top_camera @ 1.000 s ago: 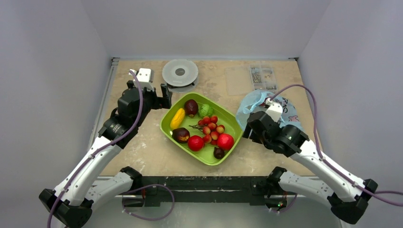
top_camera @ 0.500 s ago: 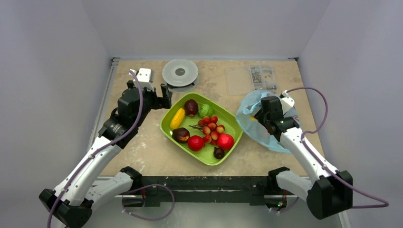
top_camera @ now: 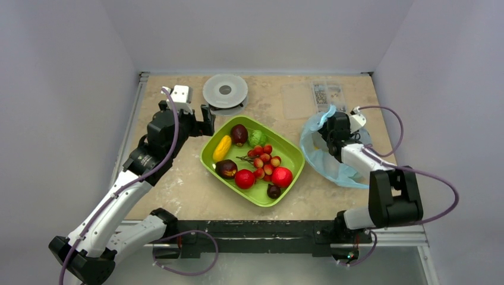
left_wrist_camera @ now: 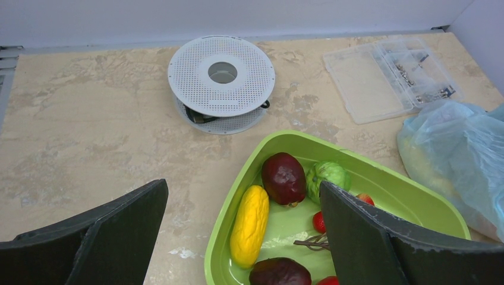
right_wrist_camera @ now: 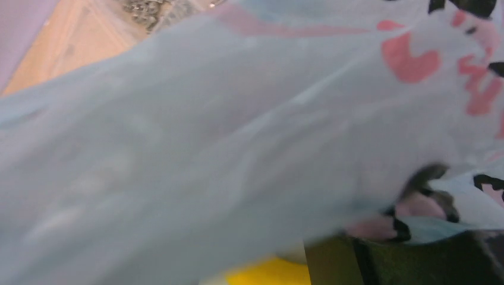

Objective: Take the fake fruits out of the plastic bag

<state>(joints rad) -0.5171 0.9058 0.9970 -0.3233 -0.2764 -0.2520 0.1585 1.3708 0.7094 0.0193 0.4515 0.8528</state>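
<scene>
Fishing in the bag (top_camera: 325,163) beside the tray (top_camera: 204,156) with my right gripper (top_camera: 334,133); film blinds its camera, so I cannot tell its jaws. Left gripper (left_wrist_camera: 243,231) hangs, jaws spread. Fruits (top_camera: 282,176) fill the tray; next, pinch that yellow patch (right_wrist_camera: 267,276) inside.

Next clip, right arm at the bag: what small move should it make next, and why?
Probably ease the right gripper slightly lower into the plastic bag, toward the yellow shape. The right wrist view is mostly covered by blue film, with only a sliver of yellow at its bottom edge beside a dark finger, so a fruit is likely inside and not yet between the fingers.
</scene>
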